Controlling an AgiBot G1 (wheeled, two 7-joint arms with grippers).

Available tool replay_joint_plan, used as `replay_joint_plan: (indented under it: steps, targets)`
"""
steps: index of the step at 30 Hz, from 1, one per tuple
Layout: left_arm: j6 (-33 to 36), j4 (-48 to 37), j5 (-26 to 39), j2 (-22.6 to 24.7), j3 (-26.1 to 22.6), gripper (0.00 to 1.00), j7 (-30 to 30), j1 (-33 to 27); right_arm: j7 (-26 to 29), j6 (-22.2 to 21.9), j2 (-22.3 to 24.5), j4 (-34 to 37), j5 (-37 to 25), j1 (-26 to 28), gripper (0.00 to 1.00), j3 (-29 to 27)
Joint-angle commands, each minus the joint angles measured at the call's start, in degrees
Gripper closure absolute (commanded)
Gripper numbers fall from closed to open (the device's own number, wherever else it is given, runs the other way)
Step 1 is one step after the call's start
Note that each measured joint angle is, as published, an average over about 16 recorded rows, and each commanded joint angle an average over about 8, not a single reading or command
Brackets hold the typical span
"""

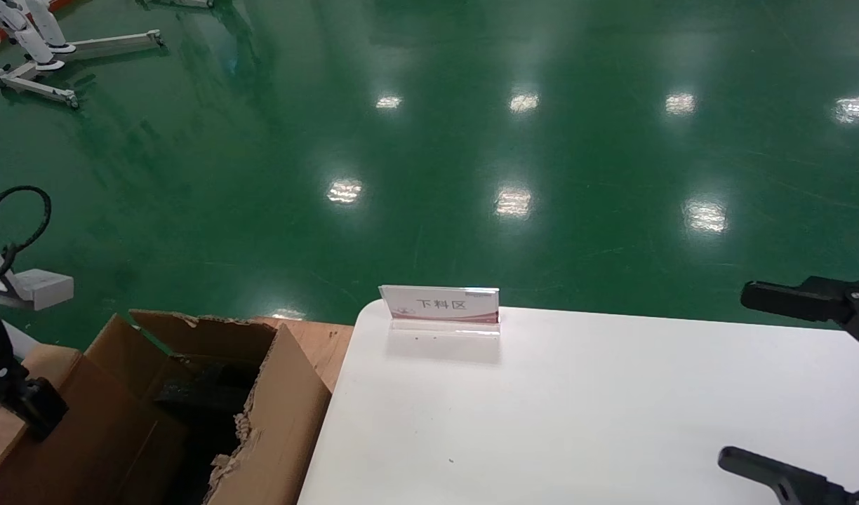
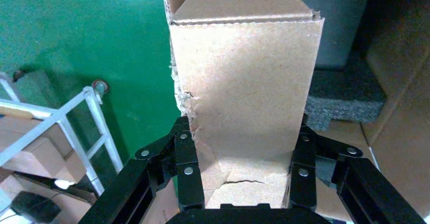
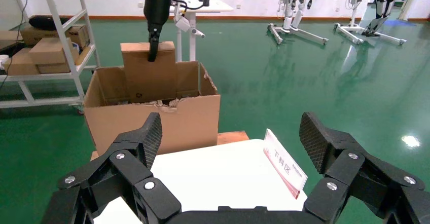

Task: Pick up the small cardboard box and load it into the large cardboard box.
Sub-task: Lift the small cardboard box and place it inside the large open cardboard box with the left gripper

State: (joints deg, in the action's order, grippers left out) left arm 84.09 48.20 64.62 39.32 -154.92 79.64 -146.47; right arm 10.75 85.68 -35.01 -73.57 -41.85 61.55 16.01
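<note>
Over the large cardboard box point(image 3: 152, 107), the left claw point(image 2: 245, 158) is clamped on the small cardboard box point(image 2: 243, 97), one finger point(image 2: 186, 168) on each side of it. Right wrist view shows the small carton held upright, its lower part down inside the big carton and its top edge above the rim, with the left arm gripping it from above. A small dark printed mark shows on its lower face there. Left wrist view: small box has a torn, ragged edge on one side near the fingers; dark foam block point(image 2: 345, 95) sits inside the large box beside it.

Large box stands on a wooden surface point(image 1: 429, 140) just off the left end of the white table point(image 1: 612, 421), flaps open, rim torn. In the head view black foam is visible inside it; the small box itself can't be made out in that view.

Right claw point(image 3: 230, 143) hangs spread wide and holding nothing, over the right part of the table. An acrylic sign stand point(image 1: 440, 308) with printed Chinese characters sits at the table's far edge, well apart from the right claw. A metal shelving rack point(image 3: 45, 46) holding cartons stands beyond the large box.
</note>
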Motion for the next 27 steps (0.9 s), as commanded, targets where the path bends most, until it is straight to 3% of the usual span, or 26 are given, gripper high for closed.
replay_joint_plan:
  steps: [1,27]
  targets:
    - [-0.32,-0.69,0.11,0.45,0.29,1.00,0.08,1.03,0.00,0.00,0.00,0.00,0.00,0.00,0.00,0.00]
    - [-3.35,-6.64,-0.50,2.99,2.05,1.00,-0.93,10.17,0.00,0.00,0.00,0.00,0.00,0.00,0.00,0.00]
